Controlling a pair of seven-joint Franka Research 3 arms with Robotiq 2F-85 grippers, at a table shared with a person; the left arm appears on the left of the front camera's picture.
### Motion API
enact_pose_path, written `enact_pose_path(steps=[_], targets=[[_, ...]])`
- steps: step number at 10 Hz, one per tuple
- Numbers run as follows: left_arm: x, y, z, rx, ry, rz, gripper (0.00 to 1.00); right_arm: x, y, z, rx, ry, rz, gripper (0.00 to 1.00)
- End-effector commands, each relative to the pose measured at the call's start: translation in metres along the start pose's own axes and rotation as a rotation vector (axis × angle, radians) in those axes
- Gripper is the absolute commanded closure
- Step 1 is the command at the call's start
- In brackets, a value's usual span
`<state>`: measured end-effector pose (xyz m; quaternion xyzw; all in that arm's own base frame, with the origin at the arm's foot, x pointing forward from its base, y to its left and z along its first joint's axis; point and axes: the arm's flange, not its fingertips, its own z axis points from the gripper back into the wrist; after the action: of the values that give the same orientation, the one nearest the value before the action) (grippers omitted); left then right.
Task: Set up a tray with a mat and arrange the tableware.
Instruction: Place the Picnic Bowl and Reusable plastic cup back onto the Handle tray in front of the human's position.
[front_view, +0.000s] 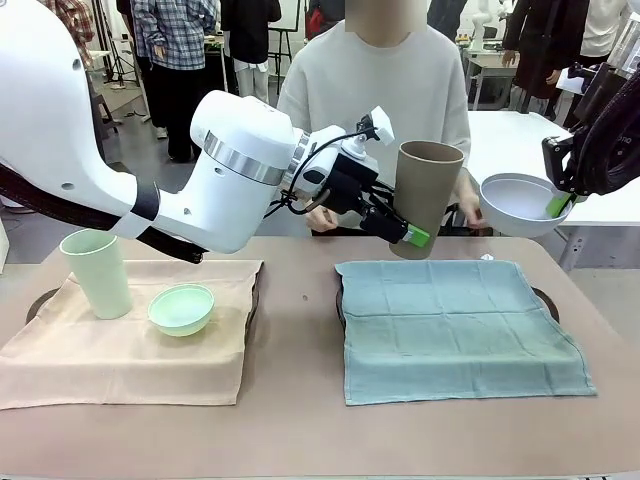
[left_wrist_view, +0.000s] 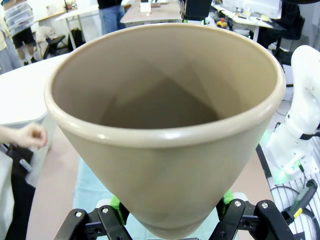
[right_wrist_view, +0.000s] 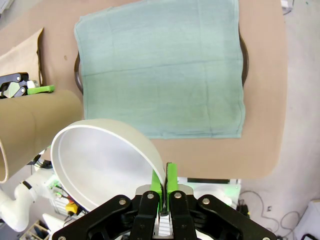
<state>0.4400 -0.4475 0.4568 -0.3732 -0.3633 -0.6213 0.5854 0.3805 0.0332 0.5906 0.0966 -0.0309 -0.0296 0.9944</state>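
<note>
My left gripper (front_view: 405, 233) is shut on the lower part of the tan-brown tumbler (front_view: 427, 192), holding it upright in the air above the back edge of the teal mat (front_view: 455, 325). In the left wrist view the tumbler (left_wrist_view: 165, 125) sits between the green pads (left_wrist_view: 116, 202). My right gripper (front_view: 560, 205) pinches the rim of the white bowl (front_view: 518, 203) at the far right, above the table. In the right wrist view the jaws (right_wrist_view: 164, 182) clamp the bowl's wall (right_wrist_view: 100, 165). The mint tumbler (front_view: 97, 272) and mint bowl (front_view: 182, 308) stand on the beige mat (front_view: 120, 355).
Each mat lies over a dark tray; rims show at the left (front_view: 38, 300) and at the right (front_view: 546, 298). A person stands at the far side, one hand (front_view: 470, 210) behind the tan tumbler. The brown table (front_view: 300, 420) has free room in front.
</note>
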Motion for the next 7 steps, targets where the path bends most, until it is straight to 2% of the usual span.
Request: enact_pose_path(steps=[1,2,3,4,5,7], targets=[[0.002,0.001,0.002,-0.012,-0.007,-0.008,0.74,-0.002,0.0,0.0,-0.005,-0.004,0.0,1.0],[0.002,0.001,0.002,-0.012,-0.007,-0.008,0.74,-0.002,0.0,0.0,-0.005,-0.004,0.0,1.0],[0.0,0.0,0.0,0.0,0.0,0.0,0.19,0.0,0.0,0.0,0.0,0.0,0.0,0.96],[-0.009,0.005,-0.003,-0.034,-0.026,-0.063,0.19,0.01,-0.007,-0.015,0.001,0.021,0.013,0.96],[-0.02,0.009,-0.008,-0.017,-0.053,-0.118,0.19,0.02,-0.015,-0.035,-0.007,0.044,0.02,0.96],[-0.055,0.025,-0.024,-0.008,-0.085,-0.16,0.19,0.042,-0.034,-0.077,0.007,0.074,0.01,0.96]])
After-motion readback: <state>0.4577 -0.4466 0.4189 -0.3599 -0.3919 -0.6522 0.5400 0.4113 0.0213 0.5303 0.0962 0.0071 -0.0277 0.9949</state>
